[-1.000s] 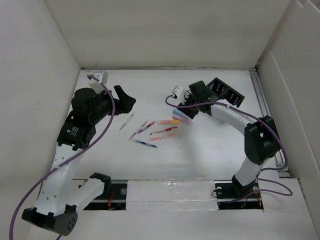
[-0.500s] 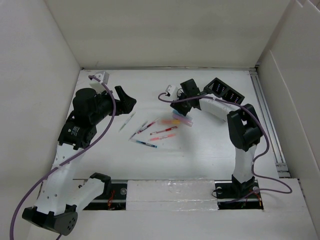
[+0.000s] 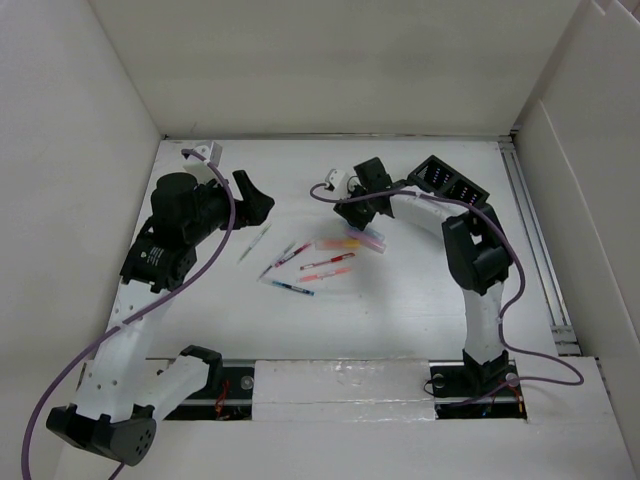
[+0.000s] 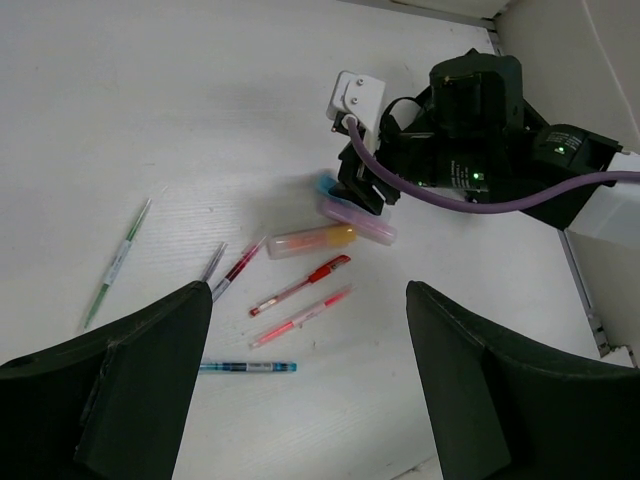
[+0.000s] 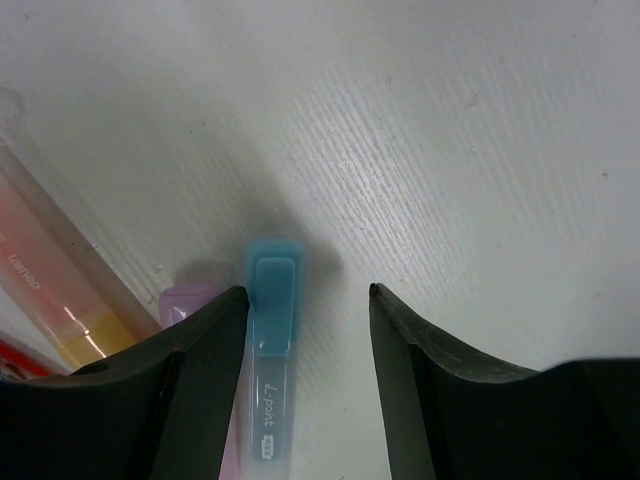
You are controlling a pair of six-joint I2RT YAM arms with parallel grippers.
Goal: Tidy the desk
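The desk (image 3: 420,300) is a white tabletop with walls round it. Several pens and highlighters lie near its middle: a green pen (image 3: 254,243), red pens (image 3: 327,262), a blue pen (image 3: 288,288), an orange highlighter (image 3: 336,243) and a purple one (image 3: 366,240). My right gripper (image 3: 352,216) is open and low over the highlighters. In the right wrist view its jaws (image 5: 308,292) straddle a blue-capped highlighter (image 5: 270,330), which lies close to the left finger. My left gripper (image 3: 258,200) is open and empty, held high over the pens (image 4: 300,285).
A black slotted organizer (image 3: 448,182) stands at the back right behind the right arm. A rail runs along the desk's right edge (image 3: 532,230). White panel walls close the left, back and right sides.
My right gripper has moved left and down onto the highlighters, its elbow folding in. My left arm has shifted only slightly.
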